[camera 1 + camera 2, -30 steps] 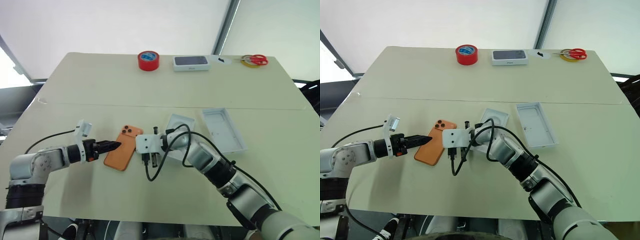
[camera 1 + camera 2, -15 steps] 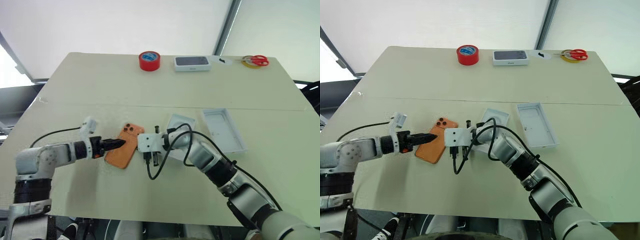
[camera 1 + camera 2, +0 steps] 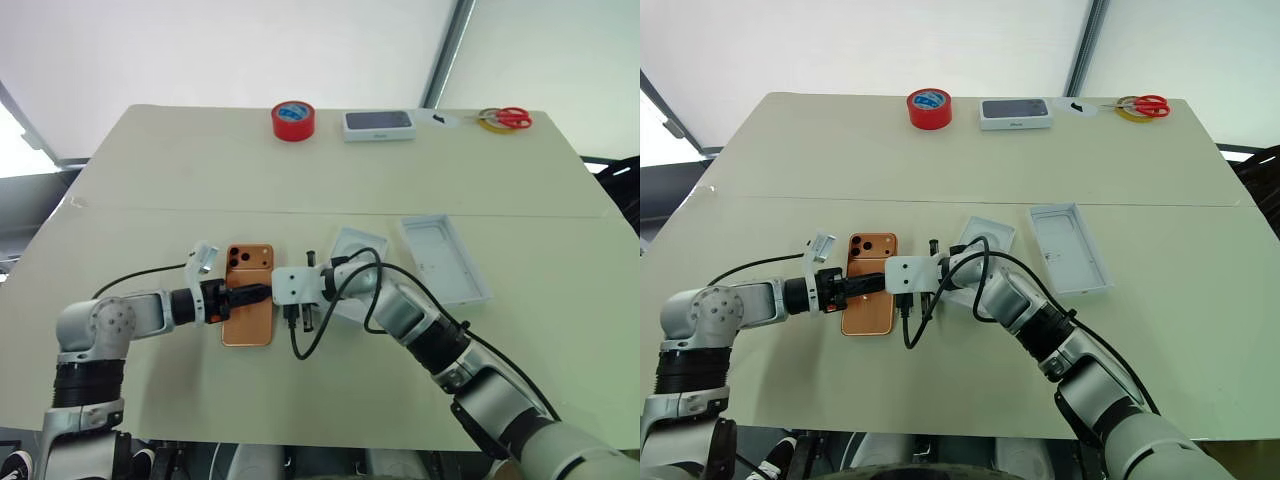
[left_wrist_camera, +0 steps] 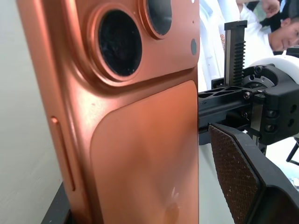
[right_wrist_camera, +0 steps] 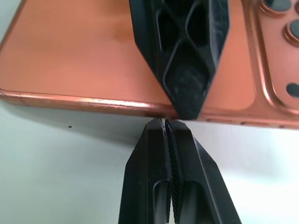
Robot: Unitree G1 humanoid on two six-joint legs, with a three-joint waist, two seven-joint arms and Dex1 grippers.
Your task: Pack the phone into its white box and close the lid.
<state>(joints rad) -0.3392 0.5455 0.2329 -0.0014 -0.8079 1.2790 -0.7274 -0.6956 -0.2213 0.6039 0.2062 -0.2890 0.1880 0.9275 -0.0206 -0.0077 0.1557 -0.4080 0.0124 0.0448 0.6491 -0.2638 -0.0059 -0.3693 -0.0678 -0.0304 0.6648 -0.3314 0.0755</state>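
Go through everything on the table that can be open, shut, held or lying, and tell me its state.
phone: flat, lenses up, unpacked
left claw: astride phone
right claw: shut, empty
white box: open, no phone
lid: off, inside up
dark-topped box: closed
scissors: lying flat

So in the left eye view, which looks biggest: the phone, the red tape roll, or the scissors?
1. Phone, largest.
2. Red tape roll.
3. Scissors.
The tape and scissors lie farther from the camera and look similar, so their order is unsure.

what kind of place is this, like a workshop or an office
Likely a lab or test bench: one plain pale table carries a phone, open carton parts, red tape roll and scissors, before pale wall panels.
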